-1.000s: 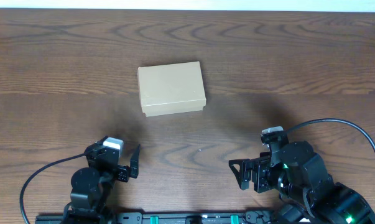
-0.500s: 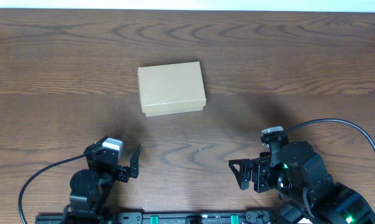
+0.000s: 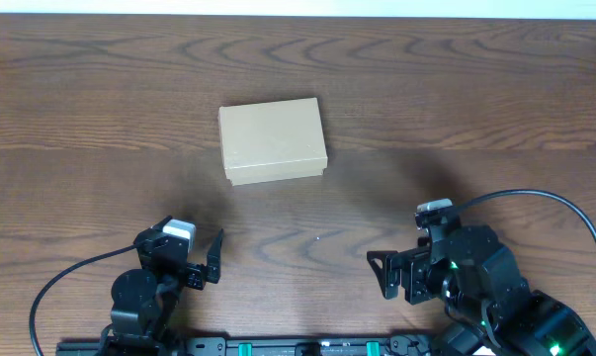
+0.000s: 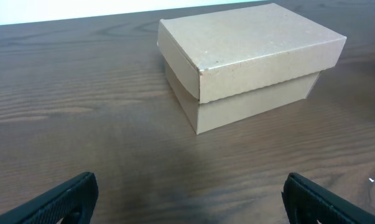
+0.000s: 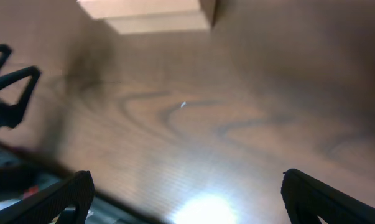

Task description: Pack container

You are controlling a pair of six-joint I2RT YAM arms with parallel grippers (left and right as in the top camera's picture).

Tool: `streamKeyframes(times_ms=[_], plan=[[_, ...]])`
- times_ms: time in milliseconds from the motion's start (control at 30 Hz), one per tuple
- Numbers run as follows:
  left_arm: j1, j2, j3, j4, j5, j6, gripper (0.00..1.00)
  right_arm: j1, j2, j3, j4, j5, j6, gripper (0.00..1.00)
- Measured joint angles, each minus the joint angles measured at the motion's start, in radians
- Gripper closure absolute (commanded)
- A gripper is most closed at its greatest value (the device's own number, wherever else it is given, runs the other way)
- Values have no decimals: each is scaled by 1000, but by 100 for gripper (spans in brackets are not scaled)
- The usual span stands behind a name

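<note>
container (image 3: 273, 141) at 1 o'clock off left gripper (image 4: 187, 196), likely light, stiff cardboard: take lid (image 4: 255, 43) by near edge; it and right gripper (image 5: 187, 196) both spread.

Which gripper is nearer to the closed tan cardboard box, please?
Left. The left gripper sits in front of the tan cardboard box, slightly left; the right gripper sits farther off, front-right.

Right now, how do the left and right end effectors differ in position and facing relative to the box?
The left end effector faces the box at an angle; its wrist view shows the whole closed box. The right end effector is angled off; its wrist view catches only one edge of the box.
Overhead, the left end effector sits below-left of the box; the right end effector sits below-right, farther off.
Both are open and empty.
</note>
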Motion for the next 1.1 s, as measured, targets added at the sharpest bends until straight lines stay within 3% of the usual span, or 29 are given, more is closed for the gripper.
streamKeyframes(times_ms=[167,367,733,1100], plan=[[0,0,0,0,0,0,5,6,-106,-110,158,99,-158,1],[0,0,0,0,0,-7,5,-3,-312,-369,336,140,-287,1],[0,0,0,1,0,-7,5,-5,-543,-700,483,119,-282,1],[0,0,0,1,0,-7,5,-5,-620,-720,491,115,-246,1]])
